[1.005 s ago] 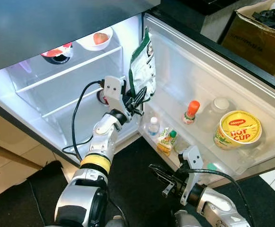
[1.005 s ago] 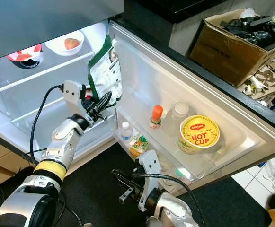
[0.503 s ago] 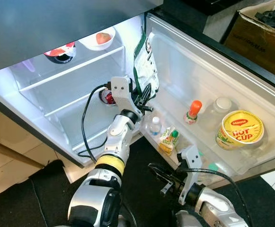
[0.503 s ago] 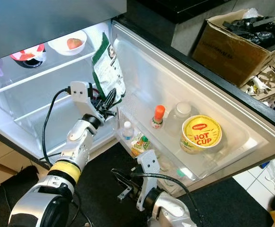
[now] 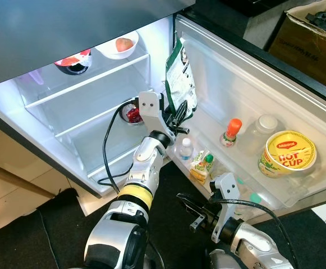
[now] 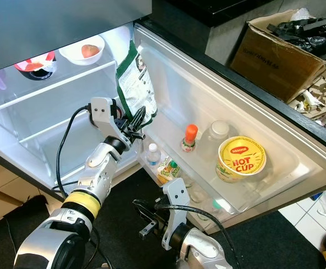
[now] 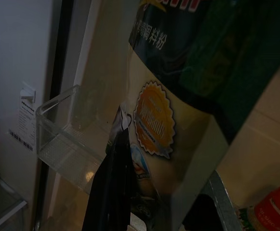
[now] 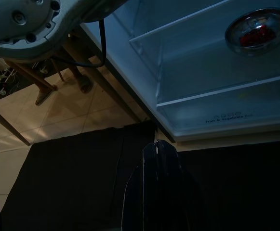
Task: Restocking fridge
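My left gripper (image 5: pixel 179 115) is shut on the lower edge of a green and white pouch (image 5: pixel 180 81), held upright at the hinge side of the open fridge, just above the door shelf (image 5: pixel 238 168). In the left wrist view the pouch (image 7: pixel 178 101) is close in front, with a black finger (image 7: pixel 113 192) against it. My right gripper (image 5: pixel 193 216) hangs low over the black floor mat (image 5: pixel 163 207) in front of the fridge; its fingers (image 8: pixel 159 159) are pressed together on nothing.
The door shelf holds a small water bottle (image 5: pixel 184 148), a juice carton (image 5: pixel 200 166), an orange-capped bottle (image 5: pixel 229 131), a clear jar (image 5: pixel 261 128) and a yellow Hot Cup tub (image 5: pixel 287 154). Inside are a fruit bowl (image 5: pixel 118 46), a red bowl (image 5: pixel 72 61) and a clear bowl with something red in it. A cardboard box (image 6: pixel 286 42) stands behind the door.
My left arm has carried the pouch to the right, from in front of the fridge compartment toward the door shelf. The right arm has stayed low.
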Tool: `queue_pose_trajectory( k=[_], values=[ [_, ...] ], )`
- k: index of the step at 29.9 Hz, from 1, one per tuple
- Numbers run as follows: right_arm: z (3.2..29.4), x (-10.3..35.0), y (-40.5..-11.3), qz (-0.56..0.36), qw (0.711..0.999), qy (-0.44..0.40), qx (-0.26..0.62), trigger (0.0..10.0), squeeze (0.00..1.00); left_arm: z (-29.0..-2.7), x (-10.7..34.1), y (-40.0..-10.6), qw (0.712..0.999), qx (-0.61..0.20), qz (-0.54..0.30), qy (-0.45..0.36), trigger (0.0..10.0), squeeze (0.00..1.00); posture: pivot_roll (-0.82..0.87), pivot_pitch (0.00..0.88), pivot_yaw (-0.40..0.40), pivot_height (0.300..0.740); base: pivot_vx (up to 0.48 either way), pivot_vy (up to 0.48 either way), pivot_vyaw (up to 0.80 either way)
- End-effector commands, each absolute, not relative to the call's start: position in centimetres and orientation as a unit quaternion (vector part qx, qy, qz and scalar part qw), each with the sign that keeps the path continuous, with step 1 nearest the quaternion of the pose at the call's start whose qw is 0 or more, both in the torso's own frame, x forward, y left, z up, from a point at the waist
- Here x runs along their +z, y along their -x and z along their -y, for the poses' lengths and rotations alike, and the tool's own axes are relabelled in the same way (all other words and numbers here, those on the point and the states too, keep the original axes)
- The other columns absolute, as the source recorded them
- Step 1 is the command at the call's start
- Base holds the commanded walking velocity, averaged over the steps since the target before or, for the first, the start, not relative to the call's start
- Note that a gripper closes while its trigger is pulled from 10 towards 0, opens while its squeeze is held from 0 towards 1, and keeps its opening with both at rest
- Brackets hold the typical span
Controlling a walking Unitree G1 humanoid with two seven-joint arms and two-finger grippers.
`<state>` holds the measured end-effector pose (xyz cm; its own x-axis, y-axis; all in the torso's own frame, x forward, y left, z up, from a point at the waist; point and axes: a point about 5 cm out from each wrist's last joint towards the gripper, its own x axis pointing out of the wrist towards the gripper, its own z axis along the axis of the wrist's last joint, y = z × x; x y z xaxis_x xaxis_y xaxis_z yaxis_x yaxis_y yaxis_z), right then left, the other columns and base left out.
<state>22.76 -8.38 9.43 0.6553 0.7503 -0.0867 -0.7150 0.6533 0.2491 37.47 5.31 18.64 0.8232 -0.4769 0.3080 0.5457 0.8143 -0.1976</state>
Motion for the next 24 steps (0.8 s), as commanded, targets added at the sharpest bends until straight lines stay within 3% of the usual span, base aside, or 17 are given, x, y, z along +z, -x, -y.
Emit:
queue_pose_trajectory(
  k=[1, 2, 3, 4, 10, 11, 13, 14, 18, 24],
  values=[
    [8.3, 9.2, -22.3, -0.097, 0.903, -0.106, 0.405, 10.0, 0.00, -1.9, 17.3, -36.3, 0.933, -0.311, 0.090, 0.159, 10.0, 0.30, -0.19, 0.302, 0.058, 0.740, 0.000, 0.000, 0.00],
    [8.3, 9.2, -22.3, -0.097, 0.903, -0.106, 0.405, 10.0, 0.00, -2.0, 17.3, -36.3, 0.933, -0.310, 0.088, 0.159, 10.0, 0.82, -0.19, 0.303, 0.058, 0.740, 0.000, 0.000, 0.00],
    [8.2, 9.3, -22.4, -0.097, 0.903, -0.107, 0.405, 10.0, 0.00, -2.0, 17.2, -36.3, 0.933, -0.311, 0.087, 0.158, 10.0, 0.96, -0.19, 0.303, 0.058, 0.740, 0.000, 0.000, 0.00],
    [8.2, 9.3, -22.4, -0.096, 0.903, -0.107, 0.405, 10.0, 0.00, -1.9, 17.2, -36.3, 0.933, -0.311, 0.085, 0.160, 10.0, 1.00, -0.19, 0.302, 0.059, 0.740, 0.000, 0.000, 0.00],
    [8.2, 9.5, -22.5, -0.092, 0.903, -0.108, 0.406, 10.0, 0.00, -1.7, 17.3, -36.2, 0.928, -0.317, 0.086, 0.178, 10.0, 0.99, -0.19, 0.301, 0.059, 0.740, 0.000, 0.000, 0.00],
    [8.1, 9.5, -22.5, -0.092, 0.903, -0.109, 0.406, 10.0, 0.00, -1.4, 17.7, -36.1, 0.916, -0.332, 0.086, 0.208, 10.0, 0.06, -0.19, 0.301, 0.060, 0.740, 0.000, 0.000, 0.00],
    [8.1, 9.5, -22.5, -0.092, 0.903, -0.109, 0.406, 10.0, 0.00, -1.4, 17.7, -36.1, 0.916, -0.332, 0.086, 0.208, 10.0, 0.06, -0.19, 0.301, 0.060, 0.740, 0.000, 0.000, 0.00],
    [8.1, 9.5, -22.4, -0.092, 0.903, -0.109, 0.406, 10.0, 0.00, -1.3, 17.8, -36.0, 0.910, -0.340, 0.087, 0.220, 10.0, 0.00, -0.19, 0.301, 0.060, 0.740, 0.000, 0.000, 0.00],
    [8.0, 9.5, -22.5, -0.091, 0.903, -0.109, 0.406, 10.0, 0.00, -0.8, 18.3, -35.4, 0.873, -0.388, 0.082, 0.283, 10.0, 0.00, -0.19, 0.300, 0.062, 0.740, 0.000, 0.000, 0.00],
    [8.0, 9.5, -22.5, -0.090, 0.903, -0.110, 0.405, 10.0, 0.00, -0.4, 18.4, -34.8, 0.840, -0.431, 0.072, 0.322, 10.0, 0.00, -0.19, 0.299, 0.063, 0.740, 0.000, 0.000, 0.00]
  ],
)
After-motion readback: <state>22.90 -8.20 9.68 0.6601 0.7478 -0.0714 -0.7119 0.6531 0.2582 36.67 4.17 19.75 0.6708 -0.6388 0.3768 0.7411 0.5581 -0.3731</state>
